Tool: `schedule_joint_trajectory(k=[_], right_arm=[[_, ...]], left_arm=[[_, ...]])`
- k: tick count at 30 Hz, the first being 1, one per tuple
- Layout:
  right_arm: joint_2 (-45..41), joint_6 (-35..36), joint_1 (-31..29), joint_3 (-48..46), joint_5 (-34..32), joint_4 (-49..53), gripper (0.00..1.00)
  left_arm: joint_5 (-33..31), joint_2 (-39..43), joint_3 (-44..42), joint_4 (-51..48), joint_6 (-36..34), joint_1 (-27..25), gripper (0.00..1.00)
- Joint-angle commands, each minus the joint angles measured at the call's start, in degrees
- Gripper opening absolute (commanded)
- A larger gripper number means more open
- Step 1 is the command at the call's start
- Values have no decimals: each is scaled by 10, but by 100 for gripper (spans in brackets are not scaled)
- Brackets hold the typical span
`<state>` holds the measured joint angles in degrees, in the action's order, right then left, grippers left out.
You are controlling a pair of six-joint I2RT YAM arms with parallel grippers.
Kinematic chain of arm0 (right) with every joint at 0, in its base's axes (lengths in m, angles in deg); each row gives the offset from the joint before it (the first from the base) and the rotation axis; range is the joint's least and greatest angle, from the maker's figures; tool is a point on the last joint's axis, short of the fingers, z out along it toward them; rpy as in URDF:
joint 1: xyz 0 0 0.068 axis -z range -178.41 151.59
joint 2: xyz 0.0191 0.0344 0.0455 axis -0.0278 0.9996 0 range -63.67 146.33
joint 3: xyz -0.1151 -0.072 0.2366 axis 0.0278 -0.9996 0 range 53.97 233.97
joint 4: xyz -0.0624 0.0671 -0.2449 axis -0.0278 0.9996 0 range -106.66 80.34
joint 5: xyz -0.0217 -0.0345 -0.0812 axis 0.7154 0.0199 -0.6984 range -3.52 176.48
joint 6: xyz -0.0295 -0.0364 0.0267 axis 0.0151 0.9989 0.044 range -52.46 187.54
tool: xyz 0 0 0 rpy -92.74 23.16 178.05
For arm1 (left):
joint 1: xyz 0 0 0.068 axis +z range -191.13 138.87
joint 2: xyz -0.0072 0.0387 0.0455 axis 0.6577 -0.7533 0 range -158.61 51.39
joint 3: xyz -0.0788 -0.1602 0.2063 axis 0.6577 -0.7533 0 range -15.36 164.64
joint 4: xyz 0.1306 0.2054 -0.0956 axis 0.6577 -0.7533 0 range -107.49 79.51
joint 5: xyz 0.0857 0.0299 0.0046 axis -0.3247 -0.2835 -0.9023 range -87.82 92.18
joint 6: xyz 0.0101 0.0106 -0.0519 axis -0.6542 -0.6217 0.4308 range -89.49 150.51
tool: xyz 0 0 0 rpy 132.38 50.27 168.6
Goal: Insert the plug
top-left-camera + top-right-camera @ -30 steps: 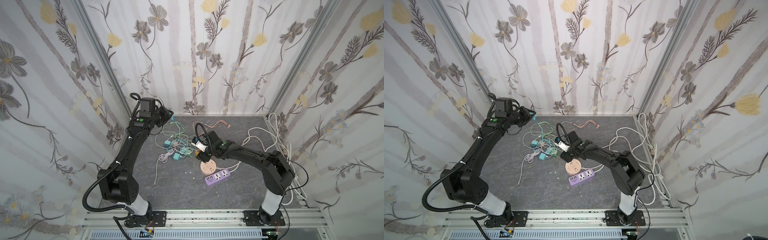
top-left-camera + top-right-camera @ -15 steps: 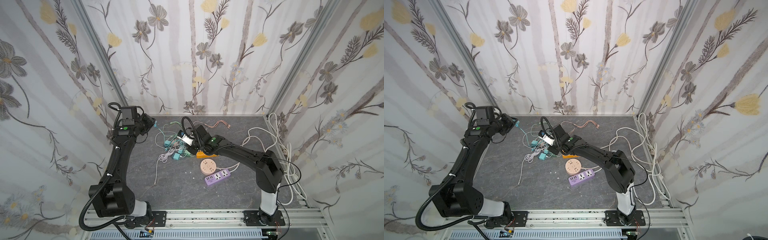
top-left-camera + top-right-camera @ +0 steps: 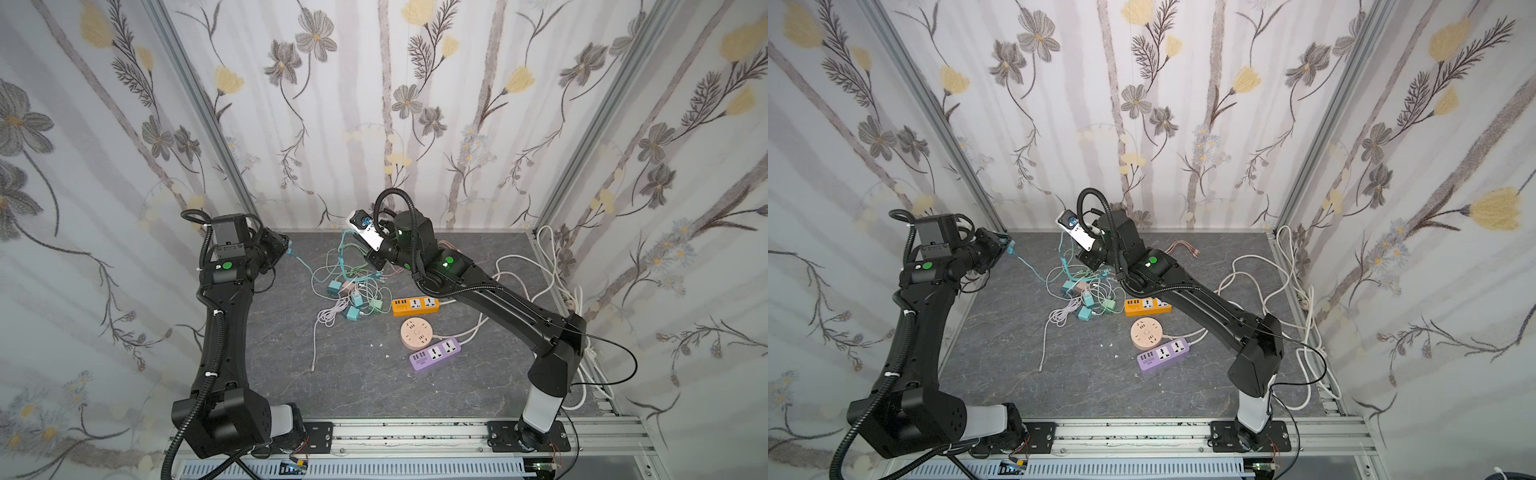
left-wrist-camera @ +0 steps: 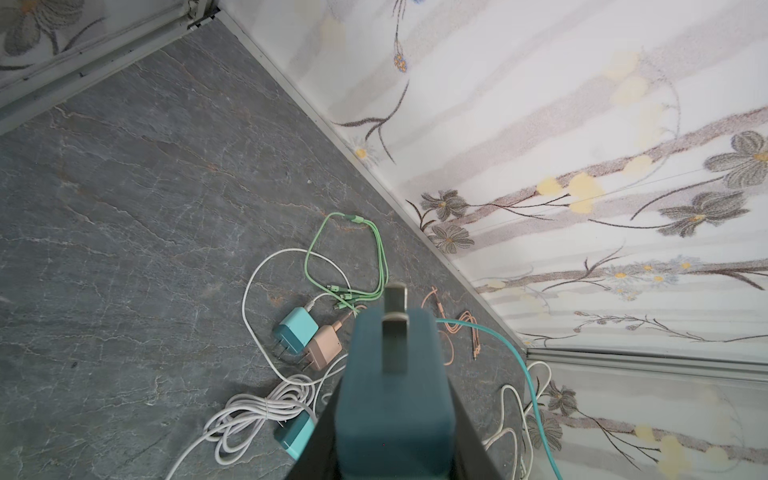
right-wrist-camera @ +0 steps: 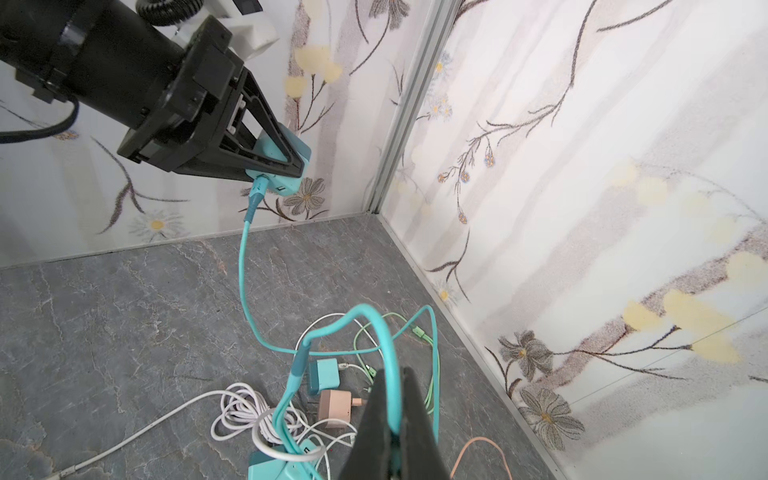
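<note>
**Item 1, teal plug** (image 4: pixel 392 374): We record it clamped in the left pincer (image 5: pixel 291 162), raised off the desk (image 3: pixel 374 395) near the far left corner. Its two metal prongs (image 4: pixel 394 332) point outward, away from the pincer.

**Item 2, teal cable** (image 5: pixel 245 266): We note one end seated in the plug. It hangs down to the desk, then arches up into the right pincer (image 5: pixel 398 415), which is closed tight on it above the heap.

**Item 3, loose chargers** (image 3: pixel 353 299): We count several teal, mint and peach blocks tangled with white and green leads at mid-desk, between the two arms.

**Item 4, orange power strip** (image 3: pixel 415 305): We list it lying flat just right of the heap, sockets up.

**Item 5, round peach socket** (image 3: pixel 417 333): We list it nearer the front than the orange strip.

**Item 6, purple power strip** (image 3: pixel 435 353): We place it just beside the round socket. All three outlets sit well apart from the held plug.

**Item 7, white cords** (image 3: pixel 552 282): We see them looped along the desk's right edge.
</note>
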<state>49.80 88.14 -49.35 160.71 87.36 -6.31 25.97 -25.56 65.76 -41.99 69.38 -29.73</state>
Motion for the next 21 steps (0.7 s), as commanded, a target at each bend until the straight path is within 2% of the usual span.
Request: schedule_joint_trajectory(k=[1, 3, 5, 14, 21], right_arm=[[-33, -54, 14, -49, 37, -49, 0], [-68, -125, 38, -92, 91, -125, 0], [-83, -165, 57, -91, 109, -130, 0], [-180, -253, 138, -192, 148, -221, 0], [-260, -288, 199, -281, 161, -264, 0]], left_arm=[[28, -7, -2, 20, 6, 0, 0], [34, -10, 0, 19, 6, 0, 0], [41, -12, 0, 20, 4, 0, 0], [38, -17, 5, 18, 1, -45, 0], [-36, -43, 18, 25, 12, -151, 0]])
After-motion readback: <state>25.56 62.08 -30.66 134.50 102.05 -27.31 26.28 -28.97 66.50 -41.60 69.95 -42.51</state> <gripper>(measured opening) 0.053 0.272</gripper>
